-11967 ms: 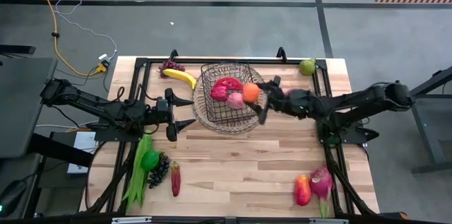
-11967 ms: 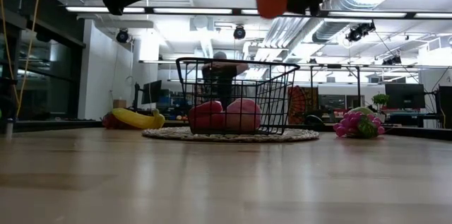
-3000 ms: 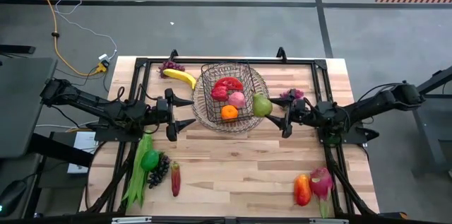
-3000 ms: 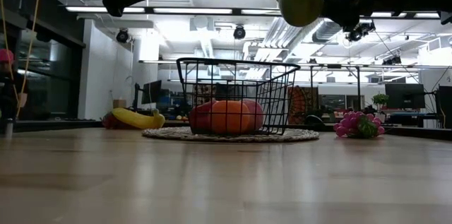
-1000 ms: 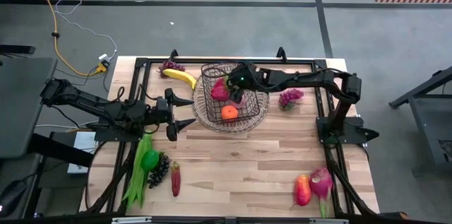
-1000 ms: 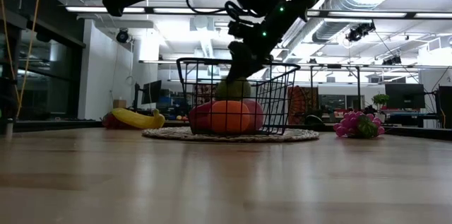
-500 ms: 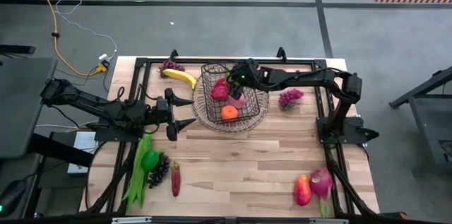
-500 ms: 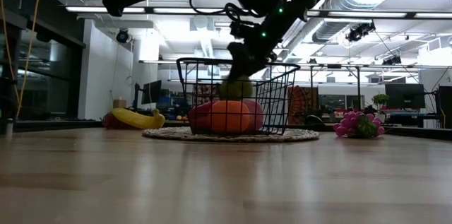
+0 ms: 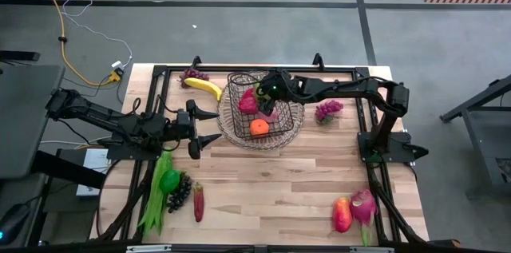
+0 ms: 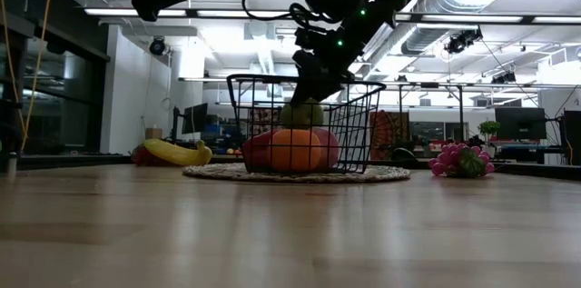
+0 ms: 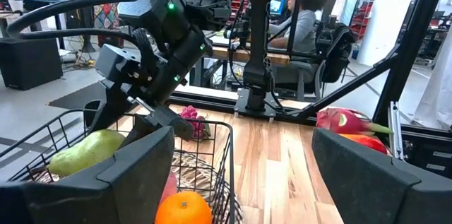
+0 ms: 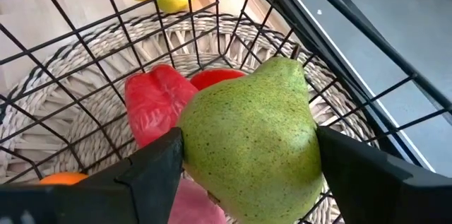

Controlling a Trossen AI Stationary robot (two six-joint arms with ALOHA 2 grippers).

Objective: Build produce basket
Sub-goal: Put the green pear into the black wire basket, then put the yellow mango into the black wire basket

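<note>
The right gripper is reached into the basket, which stands on a round wicker tray at the far middle of the worktop. In the right wrist view its fingers sit on either side of a green pear, spread about as wide as the fruit; whether they press on it or have just let go cannot be told. From above, the pear is partly hidden under the arm. In the low view the pear rests on top of the other fruit inside the basket.

Also in the basket: an orange and a red piece whose kind is hard to make out; a pink item is mostly covered.

The left gripper hovers just left of the tray, fingers wide apart and empty.

Outside the basket:
- banana and dark grapes, far left;
- purple grapes, right of the tray;
- green beans, green pepper and more grapes, near left;
- dragon fruit, near right, partly behind the frame.

A seated person shows in the left wrist view, partly hidden by the arm.
</note>
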